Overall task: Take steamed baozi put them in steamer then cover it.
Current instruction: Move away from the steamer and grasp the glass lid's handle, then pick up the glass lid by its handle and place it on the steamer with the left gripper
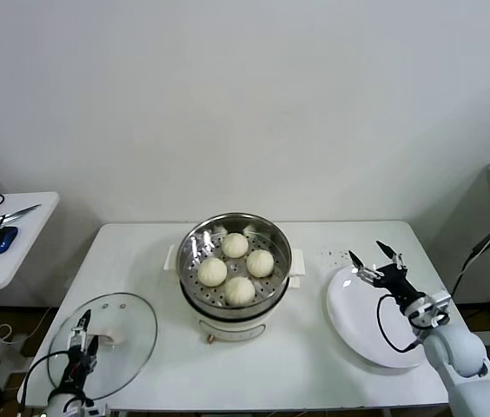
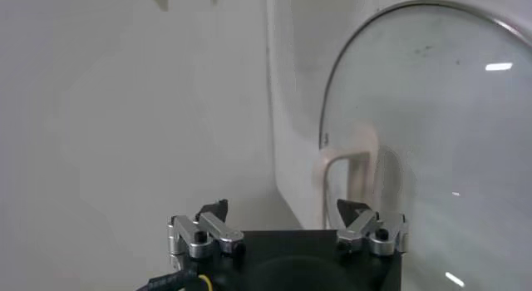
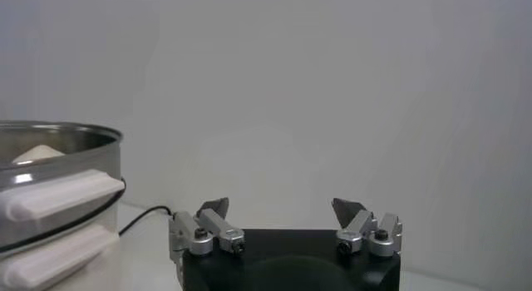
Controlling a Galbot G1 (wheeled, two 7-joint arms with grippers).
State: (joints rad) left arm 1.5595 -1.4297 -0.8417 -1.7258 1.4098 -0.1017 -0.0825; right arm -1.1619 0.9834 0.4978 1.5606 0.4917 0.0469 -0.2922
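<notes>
At the near edge of the white counter (image 1: 141,261) the left tool (image 1: 82,334) sits over the round glass lid (image 1: 102,345), which lies flat on the left side. Its two fingers are apart and hold nothing. On the other side the right tool (image 1: 375,258) hangs over the far rim of the flat white plate (image 1: 360,321). Its fingers are apart too, with nothing between them.

A bit farther back, in the middle of the counter, stands the steamer (image 1: 235,265), upright, with its open top facing up. The four steamed baozi (image 1: 235,268) sit inside on the tray with holes, close together in a diamond shape. They are round, so they have no long side and point no way.

The head view shows all of this at once. The left wrist view shows the left tool (image 2: 287,211) close up, the lid (image 2: 432,135) and its pale handle (image 2: 345,180). The right wrist view shows the right tool (image 3: 287,211), the shiny steamer wall (image 3: 58,155), its white side handle (image 3: 58,197), and the top of one bun (image 3: 37,154) above the rim.

A small side table (image 1: 2,252) with a blue mouse (image 1: 2,239) stands far off to the left.

No writing can be read
</notes>
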